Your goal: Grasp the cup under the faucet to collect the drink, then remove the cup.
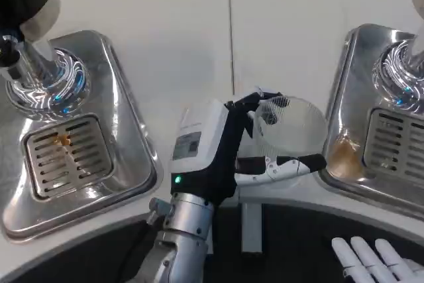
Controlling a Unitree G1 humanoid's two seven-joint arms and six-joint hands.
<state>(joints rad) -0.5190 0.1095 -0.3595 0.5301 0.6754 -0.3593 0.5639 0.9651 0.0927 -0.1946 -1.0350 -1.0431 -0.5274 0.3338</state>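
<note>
A clear plastic cup [291, 124] stands on the white table [285, 24], just left of the right-hand drip tray [344, 84]. My left hand [218, 147] reaches it from the left. Its fingers [252, 105] curl against the cup's left rim, and the thumb [285, 164] lies along the near side, so the cup sits in its grasp. The right faucet's chrome base [401, 67] rises on that tray, behind and to the right of the cup. My right hand [374, 256] lies at the bottom right edge, fingers spread, holding nothing.
A second steel drip tray [132, 117] with a slotted grate [63, 157] and a chrome faucet base [46, 81] fills the left side. Brownish liquid is pooled on the right tray [344, 154]. The table's dark front edge [285, 230] runs below the hands.
</note>
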